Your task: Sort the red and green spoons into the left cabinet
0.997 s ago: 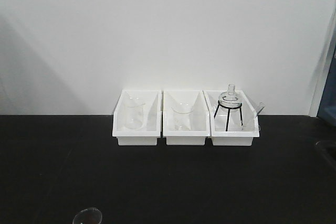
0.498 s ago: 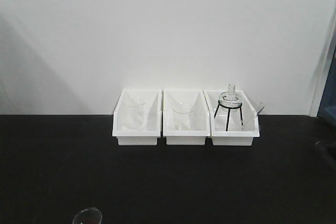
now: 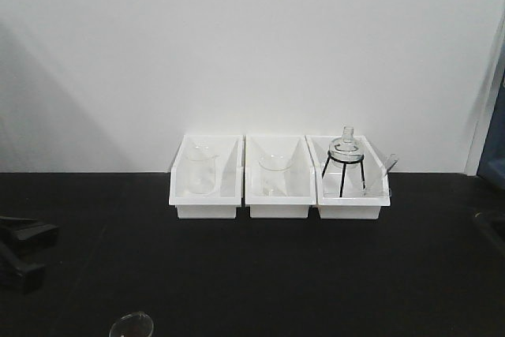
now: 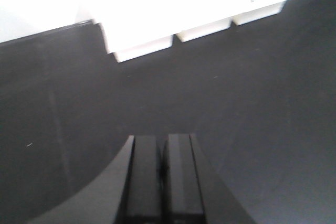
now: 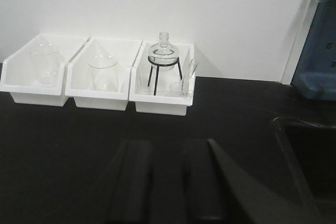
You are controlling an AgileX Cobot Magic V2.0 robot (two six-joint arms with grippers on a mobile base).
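Observation:
No red or green spoon shows in any view. Three white open bins stand side by side against the back wall: left bin (image 3: 205, 211), middle bin (image 3: 276, 211), right bin (image 3: 353, 211). They also show in the right wrist view, with the left bin (image 5: 31, 97) at the far left. My left gripper (image 4: 163, 137) is shut and empty over the bare black tabletop. It shows at the left edge of the front view (image 3: 24, 250). My right gripper (image 5: 168, 142) is open and empty, low over the table in front of the bins.
A glass beaker (image 3: 200, 171) stands in the left bin, another (image 3: 274, 175) in the middle bin. A round flask on a black tripod (image 3: 345, 147) stands in the right bin. A glass dish (image 3: 131, 325) lies at the table's front. A black basin (image 5: 304, 156) is at right.
My left gripper has come into the front view at the left edge. The bins and glassware have not moved.

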